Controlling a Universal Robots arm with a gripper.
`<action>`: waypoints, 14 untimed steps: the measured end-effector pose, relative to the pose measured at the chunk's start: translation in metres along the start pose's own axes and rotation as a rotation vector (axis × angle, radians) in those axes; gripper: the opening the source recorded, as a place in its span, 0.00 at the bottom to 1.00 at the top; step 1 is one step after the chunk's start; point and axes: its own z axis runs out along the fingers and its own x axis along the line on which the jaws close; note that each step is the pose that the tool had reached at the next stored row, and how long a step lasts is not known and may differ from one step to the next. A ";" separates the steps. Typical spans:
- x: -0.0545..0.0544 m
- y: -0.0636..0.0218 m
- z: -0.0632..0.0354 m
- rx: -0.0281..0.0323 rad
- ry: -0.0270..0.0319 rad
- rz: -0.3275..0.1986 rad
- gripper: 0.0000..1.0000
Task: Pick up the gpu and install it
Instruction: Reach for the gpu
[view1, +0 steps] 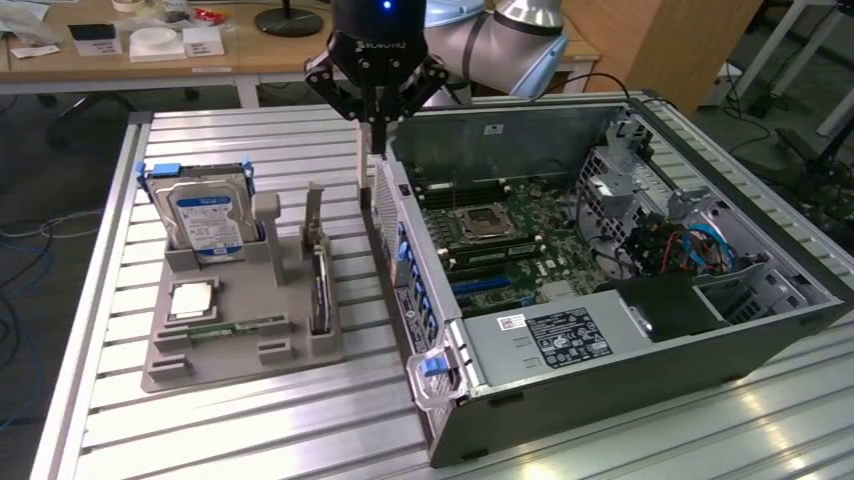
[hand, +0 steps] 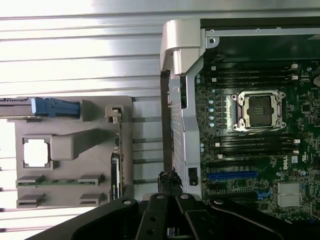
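Observation:
The gpu (view1: 320, 285) stands on edge in a slot at the exterior view's right side of the grey holder tray (view1: 234, 365), its silver end bracket sticking up. From the wrist it shows edge-on as a thin, mostly black strip, the gpu (hand: 115, 172). My gripper (view1: 379, 135) hangs above the rear wall of the open computer case (view1: 627, 330), to the exterior view's right of the tray and apart from the card. The gripper (hand: 170, 180) is shut, with nothing visible between its fingers.
The tray (hand: 70, 150) also holds an upright silver hard drive (view1: 207, 215), a processor chip (view1: 194, 298) and a memory stick (view1: 234, 328). Inside the case lies the motherboard (view1: 514, 235) with a blue slot (hand: 230, 175). All stand on a slatted metal table (view1: 240, 440).

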 end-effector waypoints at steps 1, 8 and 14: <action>0.001 -0.0001 0.0000 0.0000 -0.0001 0.000 0.11; 0.011 -0.0008 -0.0002 -0.0001 -0.0001 0.000 0.11; 0.021 -0.0016 -0.0004 -0.0001 -0.0001 0.000 0.11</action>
